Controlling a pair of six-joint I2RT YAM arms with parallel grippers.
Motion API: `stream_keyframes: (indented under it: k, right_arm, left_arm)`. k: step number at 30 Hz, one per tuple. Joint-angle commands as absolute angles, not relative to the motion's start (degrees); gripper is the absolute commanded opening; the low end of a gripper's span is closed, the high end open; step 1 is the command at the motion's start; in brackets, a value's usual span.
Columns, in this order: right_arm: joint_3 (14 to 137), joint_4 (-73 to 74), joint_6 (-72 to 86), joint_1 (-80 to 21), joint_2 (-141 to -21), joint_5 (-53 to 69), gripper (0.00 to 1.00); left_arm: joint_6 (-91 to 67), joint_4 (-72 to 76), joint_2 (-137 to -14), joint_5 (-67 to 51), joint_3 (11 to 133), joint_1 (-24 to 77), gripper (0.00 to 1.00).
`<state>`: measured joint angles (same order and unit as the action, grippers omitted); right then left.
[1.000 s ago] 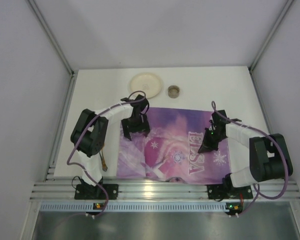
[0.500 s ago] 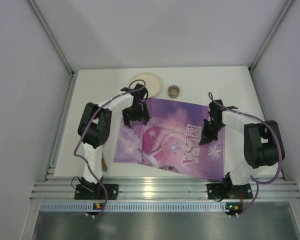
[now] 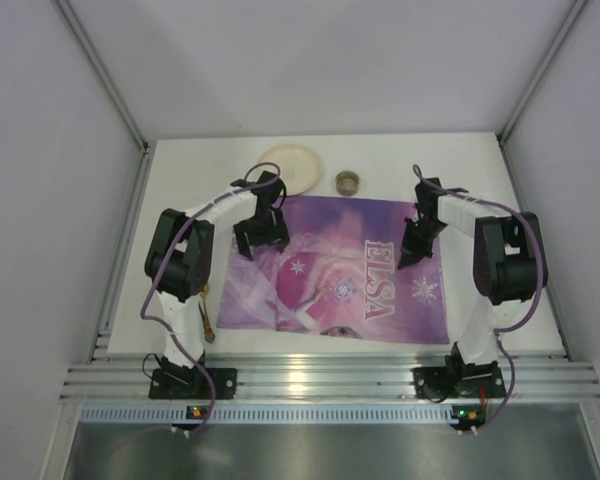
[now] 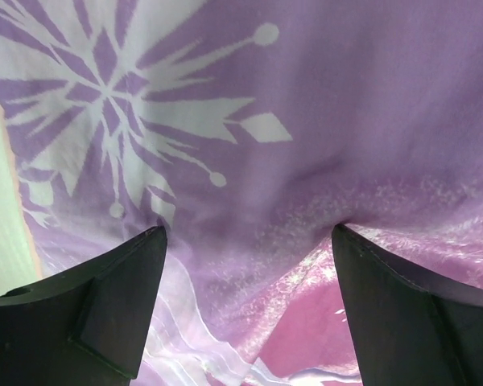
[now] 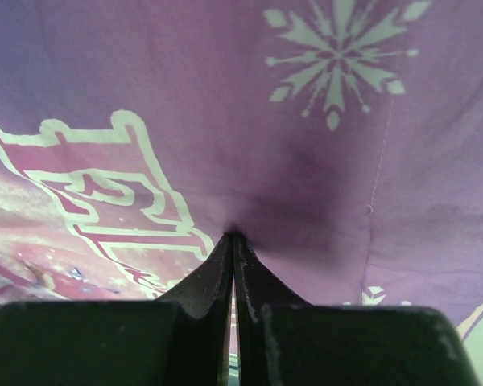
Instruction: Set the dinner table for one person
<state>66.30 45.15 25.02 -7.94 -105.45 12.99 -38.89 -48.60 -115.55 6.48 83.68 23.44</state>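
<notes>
The white dinner table (image 3: 180, 190) has a ribbed aluminium rail (image 3: 300, 378) along its near edge. A purple "ELSA" snowflake placemat (image 3: 340, 270) lies on it, rumpled at its left half. My left gripper (image 3: 260, 240) is open, and both fingertips press on the mat's far left part; in the left wrist view (image 4: 249, 233) the mat (image 4: 306, 96) creases between them. My right gripper (image 3: 412, 255) is shut, and its tips (image 5: 233, 235) press a dimple into the mat (image 5: 225, 96) near the letters.
A cream plate (image 3: 291, 165) and a small round cup (image 3: 348, 182) sit at the far edge, just beyond the mat. A thin brownish utensil (image 3: 208, 322) lies by the left arm. White walls close in both sides.
Both grippers have moved away from the bases and dragged the placemat toward the far side. Its far edge now lies close to the plate and cup.
</notes>
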Motion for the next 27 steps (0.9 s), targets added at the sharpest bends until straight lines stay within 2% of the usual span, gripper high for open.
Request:
stream_keyframes:
  k: [1,9,14,19,20,23,24,27]
  right_arm:
    - [70.3,45.0,23.11,-4.59,-110.2,9.49,0.0]
    - [74.0,44.82,23.99,-2.29,-111.89,12.21,0.0]
    - [75.85,46.05,23.55,-2.11,-110.22,13.35,0.0]
    - [73.84,47.46,26.19,-2.37,-103.13,20.63,0.01]
    - [73.57,47.9,27.32,-2.72,-101.44,20.92,0.05]
    - [73.21,50.18,28.04,-4.13,-94.15,21.09,0.32]
    - [72.95,50.88,28.12,-4.74,-90.65,21.09,0.49]
    - [72.08,54.04,27.6,-5.1,-84.14,20.48,0.71]
  left_arm:
    - [-38.41,-52.11,-112.42,10.72,81.83,22.94,0.88]
    - [-35.33,-56.6,-108.19,15.9,83.4,22.94,0.89]
    - [-36.56,-57.04,-106.79,14.59,83.5,22.94,0.89]
    - [-37.35,-58.62,-103.63,15.64,86.91,22.94,0.89]
    - [-37.27,-58.8,-103.45,15.73,87.88,22.94,0.89]
    - [-37.0,-58.1,-102.14,15.73,91.84,22.94,0.9]
    - [-36.83,-57.4,-101.69,15.99,93.15,22.94,0.91]
    - [-35.69,-51.87,-100.46,16.17,93.87,22.15,0.92]
